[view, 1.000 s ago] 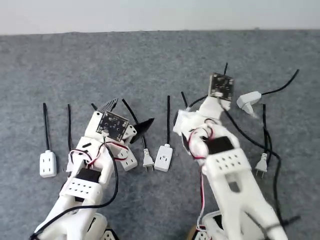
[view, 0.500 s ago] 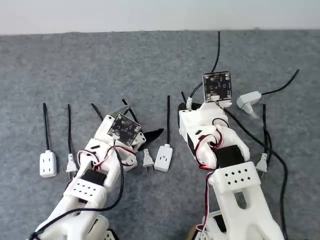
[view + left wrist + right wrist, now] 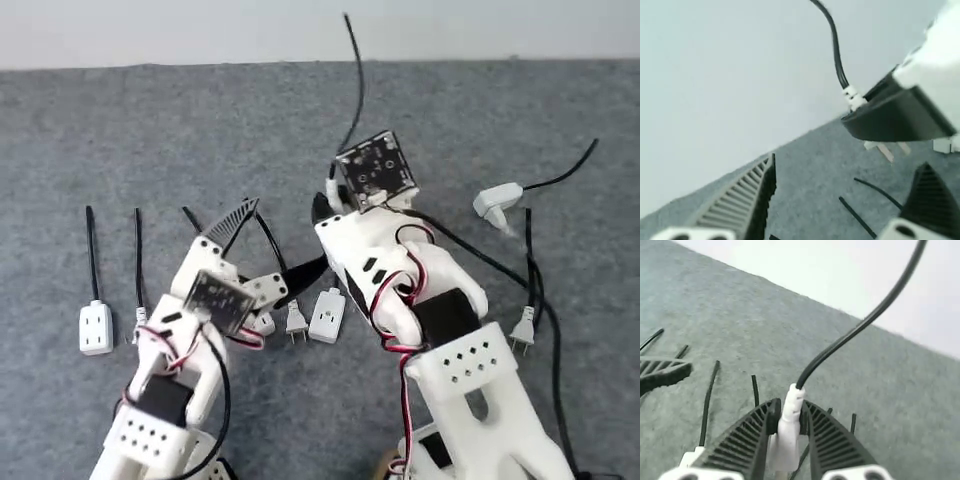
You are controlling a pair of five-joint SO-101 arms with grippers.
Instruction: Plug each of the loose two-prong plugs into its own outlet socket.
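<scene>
— One two-prong plug (image 3: 332, 190) is seen held in the high view. By what?
— It is clamped in the right gripper (image 3: 326, 204) at upper centre, above grey carpet (image 3: 480, 110), its cord (image 3: 356, 90) arching to the top edge. The left gripper (image 3: 266, 247), left of centre, is spread wide with nothing between its jaws. An outlet socket (image 3: 327, 314) lies just below centre, with a loose plug (image 3: 295, 320) just beside it on its left.
— What is added by the left wrist view?
— The left gripper's (image 3: 847, 162) ribbed jaws are seen far apart along the bottom edge. At the right, the held plug's prongs (image 3: 887, 150) jut out beneath a dark finger of the right gripper, apart from the carpet.
— And by the right wrist view?
— The plug (image 3: 786, 432) is seen pinched at lower centre between jaws set narrowly around it. The cord (image 3: 860, 322) climbs to the upper right.
— How is this step best done?
— As a judgement: the prongs should be turned squarely toward the socket's slots before any push is made. The socket looks light and may be shoved across the carpet, so it is best braced by the open left gripper. The push should be made straight and slowly, and the cord's tug allowed for, since a tilted plug may be twisted in the grip.
</scene>
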